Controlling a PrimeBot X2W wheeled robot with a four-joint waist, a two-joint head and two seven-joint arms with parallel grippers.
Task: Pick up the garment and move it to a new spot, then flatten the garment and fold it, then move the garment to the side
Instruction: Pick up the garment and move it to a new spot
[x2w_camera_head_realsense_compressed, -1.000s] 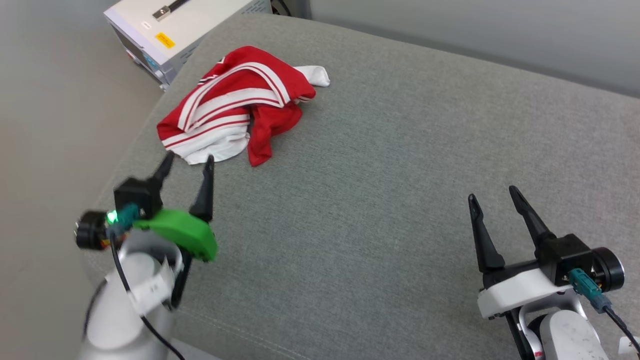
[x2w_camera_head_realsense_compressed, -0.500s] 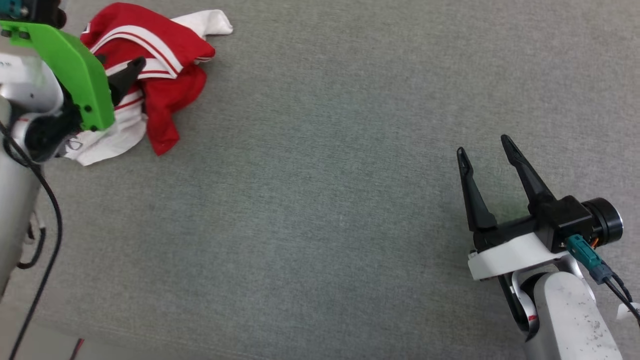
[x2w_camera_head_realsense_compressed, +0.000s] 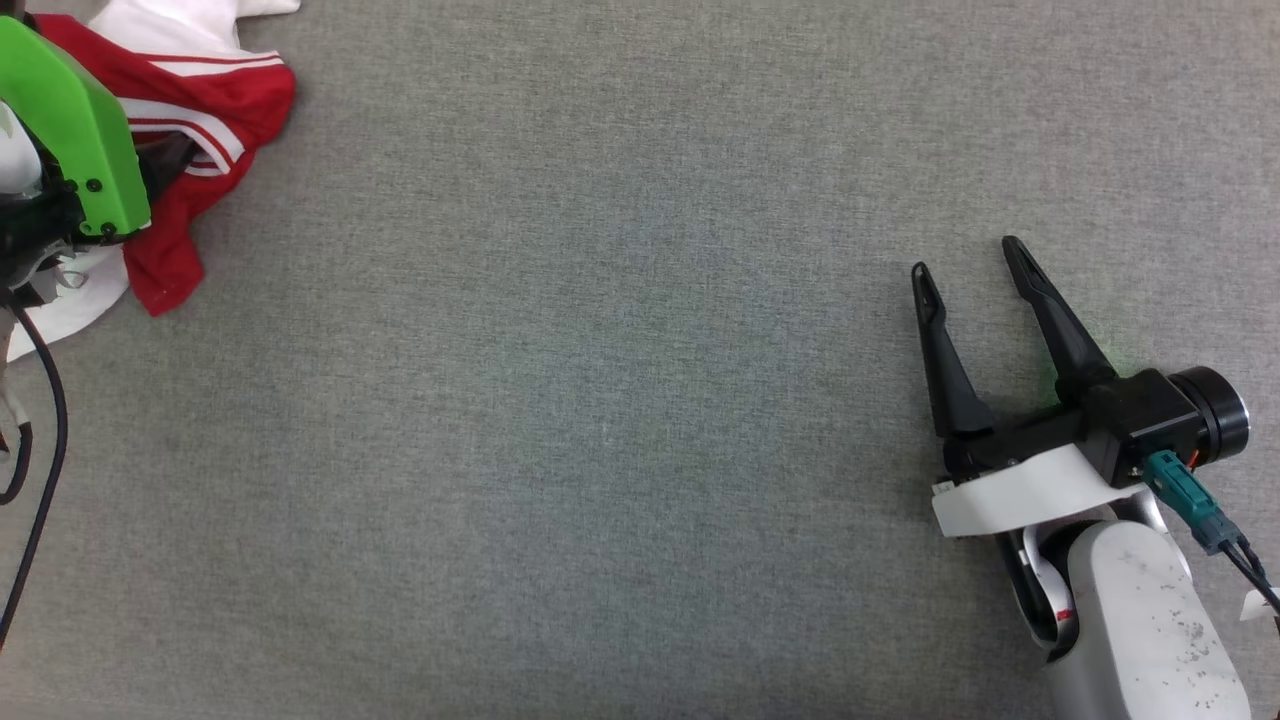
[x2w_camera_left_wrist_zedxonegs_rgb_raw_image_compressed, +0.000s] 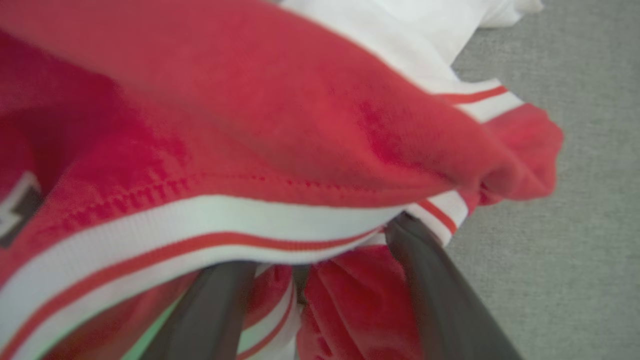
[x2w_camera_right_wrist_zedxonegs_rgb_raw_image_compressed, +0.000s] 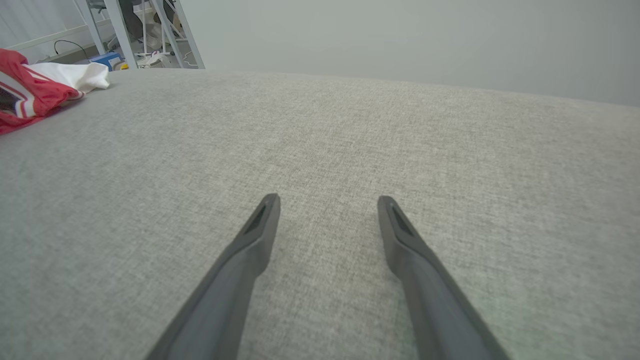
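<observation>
The garment (x2w_camera_head_realsense_compressed: 220, 95), a crumpled red jersey with white sleeves and white-and-red stripe trim, lies at the far left of the grey cushion (x2w_camera_head_realsense_compressed: 600, 400). My left gripper (x2w_camera_left_wrist_zedxonegs_rgb_raw_image_compressed: 315, 250) is pushed into it. In the left wrist view its two dark fingers stand apart, with their tips under a striped fold of the garment (x2w_camera_left_wrist_zedxonegs_rgb_raw_image_compressed: 300, 125). In the head view its green housing (x2w_camera_head_realsense_compressed: 75, 130) covers part of the cloth. My right gripper (x2w_camera_head_realsense_compressed: 967, 258) rests open over bare cushion at the lower right, far from the jersey. The right wrist view shows the right gripper (x2w_camera_right_wrist_zedxonegs_rgb_raw_image_compressed: 327, 200) with nothing between its fingers and the garment (x2w_camera_right_wrist_zedxonegs_rgb_raw_image_compressed: 30, 92) at far left.
A black cable (x2w_camera_head_realsense_compressed: 45, 420) hangs along the left edge by my left arm. Beyond the cushion's far edge, metal frame legs (x2w_camera_right_wrist_zedxonegs_rgb_raw_image_compressed: 150, 30) and floor clutter stand before a pale wall. The cushion stretches wide between the two grippers.
The head camera has tilted down, so the whole picture shifted. My left gripper went forward from just short of the garment into its folds. The right gripper stays open but has moved lower.
</observation>
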